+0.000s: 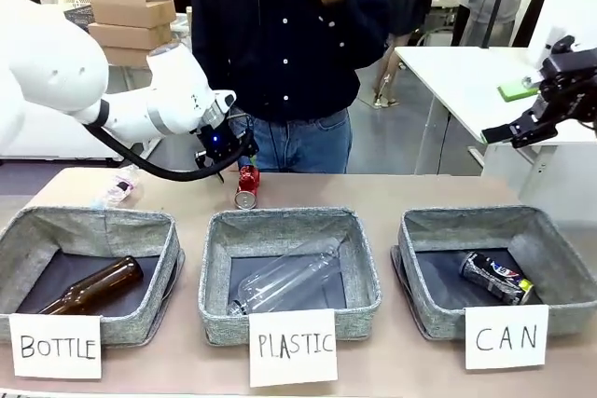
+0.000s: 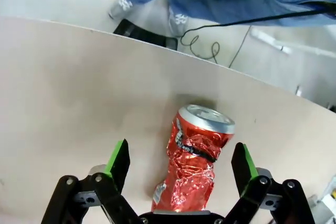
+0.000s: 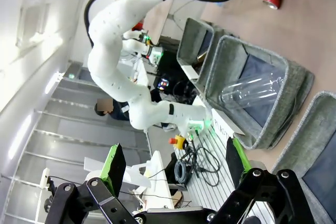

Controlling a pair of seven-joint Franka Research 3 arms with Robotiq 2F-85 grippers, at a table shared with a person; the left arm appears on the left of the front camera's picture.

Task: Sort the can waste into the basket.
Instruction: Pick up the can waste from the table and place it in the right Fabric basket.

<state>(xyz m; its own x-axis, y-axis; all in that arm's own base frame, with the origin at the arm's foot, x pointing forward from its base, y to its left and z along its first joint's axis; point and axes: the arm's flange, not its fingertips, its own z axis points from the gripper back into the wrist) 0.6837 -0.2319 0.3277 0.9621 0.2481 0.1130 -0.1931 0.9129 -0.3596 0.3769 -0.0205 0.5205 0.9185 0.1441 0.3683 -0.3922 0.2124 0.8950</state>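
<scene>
A pale wooden table (image 1: pixel 420 188) is seen, with a person standing at its far edge and three grey fabric baskets lined along its near edge, each marked by a hand-lettered card. The task is judged to be half done. One black-and-silver can (image 1: pixel 494 277) is already lying in the basket carded "CAN" (image 1: pixel 466 219) near the right end of the table. The red can (image 1: pixel 246 185), crushed and dented, is yet to be moved. It is found lying on its side on the bare table near the far edge, just behind the middle basket carded "PLASTIC" (image 1: pixel 280 221), and well apart from the "CAN" basket. A brown glass bottle (image 1: pixel 93 286) and a clear plastic bottle (image 1: pixel 289 281) are seen in the other two baskets. The left hand (image 1: pixel 229 157) is lowered over the red can with its jaws spread wide. In the left wrist view the red can (image 2: pixel 197 158) is framed between the green pads (image 2: pixel 116 158), with a gap left on either side, so nothing is gripped yet. The right hand (image 1: pixel 499 132) is held raised off the right end of the table, its jaws open and empty.
</scene>
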